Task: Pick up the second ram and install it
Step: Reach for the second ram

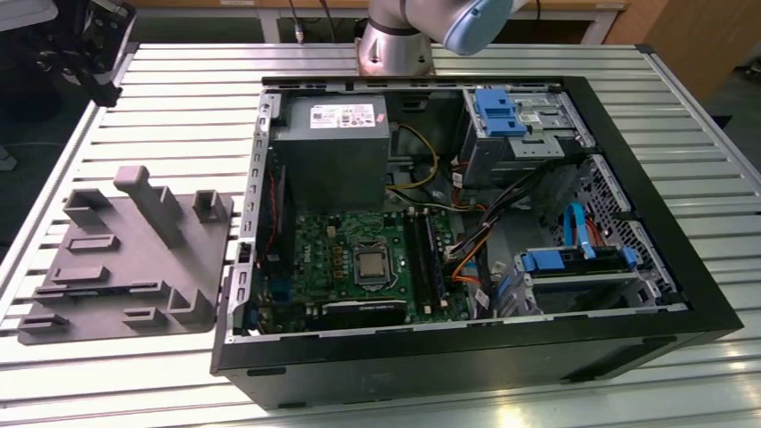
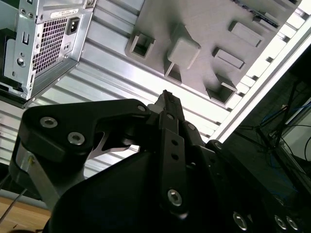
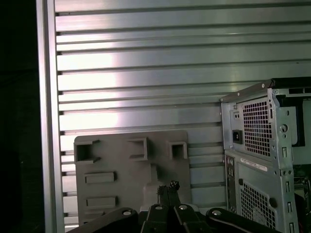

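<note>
In the first wrist view I see my gripper (image 3: 168,186), jaws together, pointing toward the grey tray (image 3: 121,167), which lies at the exterior view's left beside the computer case (image 1: 452,361).

The exterior view gives you a steep, fairly near look down into the open case (image 1: 452,361), with the tray (image 1: 110,260) beside it on the table (image 1: 178,89). Both wrist views look down from high up past the gripper (image 3: 168,185), sharing the tray and the case's rear.

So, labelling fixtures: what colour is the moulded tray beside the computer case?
The tray is plain grey, clearest in the exterior view.
</note>
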Tool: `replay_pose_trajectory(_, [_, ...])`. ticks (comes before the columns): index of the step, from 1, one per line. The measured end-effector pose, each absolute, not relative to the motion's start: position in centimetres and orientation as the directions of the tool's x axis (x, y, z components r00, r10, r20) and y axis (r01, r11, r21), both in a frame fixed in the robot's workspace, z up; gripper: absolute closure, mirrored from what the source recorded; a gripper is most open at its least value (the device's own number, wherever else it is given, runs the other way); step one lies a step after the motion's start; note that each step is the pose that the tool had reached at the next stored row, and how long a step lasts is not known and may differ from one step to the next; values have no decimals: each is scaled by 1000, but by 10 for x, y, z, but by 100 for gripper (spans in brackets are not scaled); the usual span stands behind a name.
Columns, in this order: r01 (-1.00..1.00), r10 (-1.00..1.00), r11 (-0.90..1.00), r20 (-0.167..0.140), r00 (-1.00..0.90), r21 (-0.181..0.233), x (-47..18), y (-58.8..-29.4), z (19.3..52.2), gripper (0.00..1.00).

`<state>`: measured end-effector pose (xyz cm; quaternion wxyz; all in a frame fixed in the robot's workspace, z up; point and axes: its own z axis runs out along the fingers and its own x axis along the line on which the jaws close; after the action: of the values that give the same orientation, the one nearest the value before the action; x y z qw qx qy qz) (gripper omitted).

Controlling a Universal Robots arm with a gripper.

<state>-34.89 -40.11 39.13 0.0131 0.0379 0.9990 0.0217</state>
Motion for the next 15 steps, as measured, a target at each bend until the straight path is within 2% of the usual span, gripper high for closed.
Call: replay_pose_trajectory(15, [75, 76, 996, -24, -997, 44, -356, -401, 391, 89])
